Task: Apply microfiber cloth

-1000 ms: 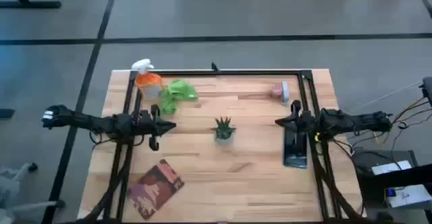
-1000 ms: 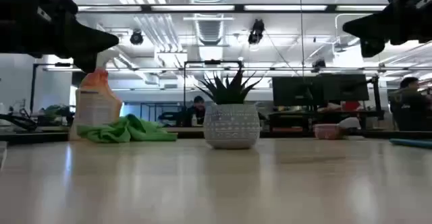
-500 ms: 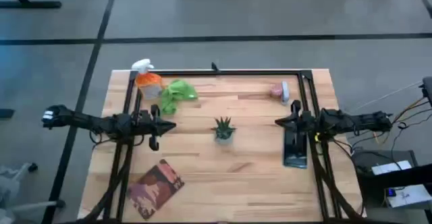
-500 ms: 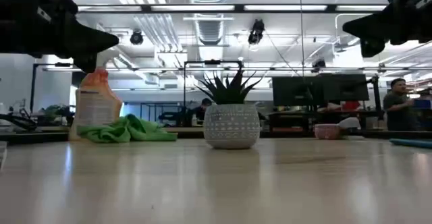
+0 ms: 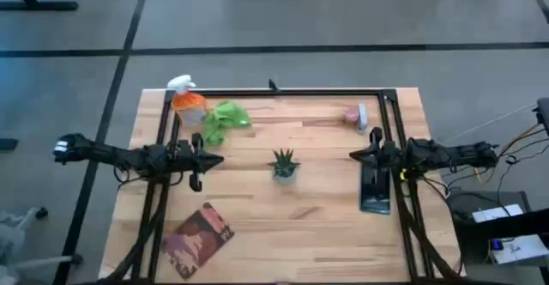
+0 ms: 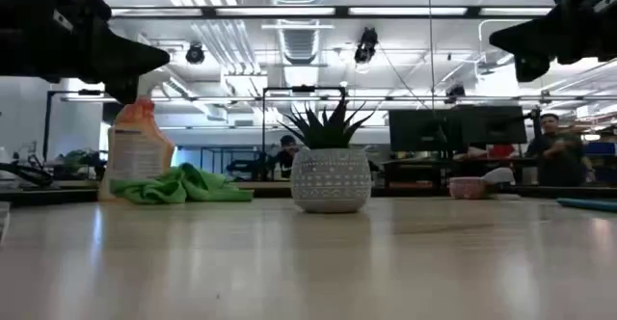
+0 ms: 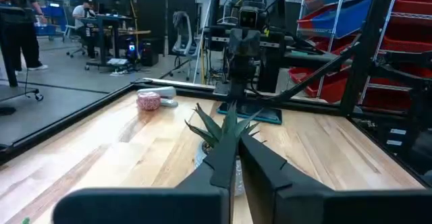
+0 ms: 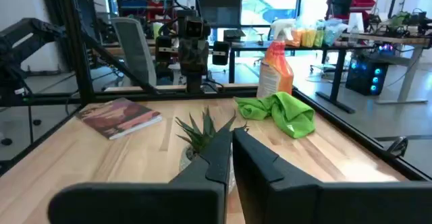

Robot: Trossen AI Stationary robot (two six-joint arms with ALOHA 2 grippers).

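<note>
A wooden table (image 5: 326, 225) is seen from above, framed by black rails, with a dark arm at each side. The left gripper (image 5: 212, 160) is held above the table's left middle, and its fingers (image 7: 223, 158) are seen nearly closed, only a thin slit between them. The right gripper (image 5: 358, 155) is held above the right middle, over a dark flat tablet (image 5: 375, 191), with its fingers (image 8: 219, 153) likewise narrowed almost shut. Nothing is held by either.

A book with a reddish cover (image 5: 198, 238) lies at the near left. An orange spray bottle (image 5: 187, 102) stands at the far left corner. The microfiber cloth (image 5: 224, 120), bright lime green, lies crumpled just beside the bottle, far of the left gripper. A small potted plant (image 5: 285, 164) stands at the centre.

The cloth is judged light, soft and limp; it would be best pinched at a raised fold, and sagging should be expected once lifted.
</note>
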